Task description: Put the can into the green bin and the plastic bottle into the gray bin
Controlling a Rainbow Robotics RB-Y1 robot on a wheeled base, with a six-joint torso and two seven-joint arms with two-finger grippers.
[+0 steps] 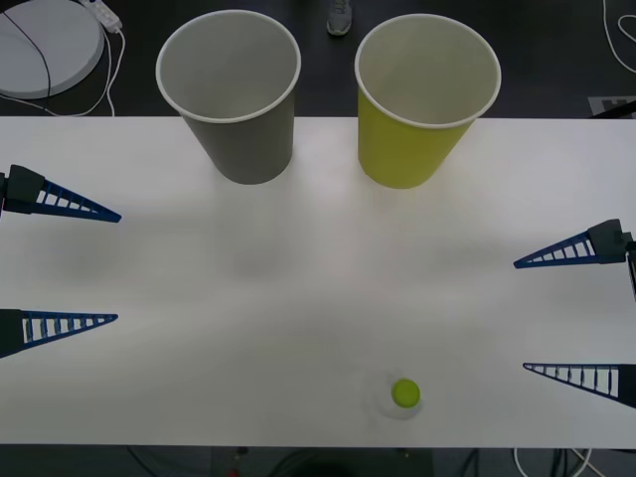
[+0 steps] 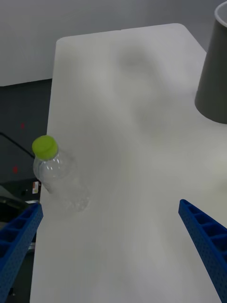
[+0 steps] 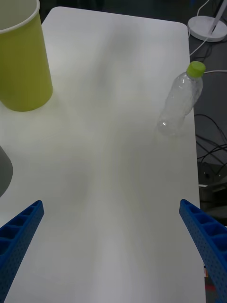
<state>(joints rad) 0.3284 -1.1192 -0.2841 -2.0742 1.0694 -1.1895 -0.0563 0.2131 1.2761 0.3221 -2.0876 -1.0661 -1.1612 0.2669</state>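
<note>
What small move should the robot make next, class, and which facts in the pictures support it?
Probably the right tool should move toward the clear ribbed plastic bottle with the lime-green cap. It stands upright by the near edge of the white table, ungripped and nearer that tool, which is open. The left tool is open too. The gray paper-cup-shaped bin stands at the far side.

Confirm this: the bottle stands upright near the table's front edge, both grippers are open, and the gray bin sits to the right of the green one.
One thing is wrong: the front view shows the gray bin to the left of the green bin. The plastic bottle does stand upright near the table's front edge, and the left gripper and right gripper are open.
</note>
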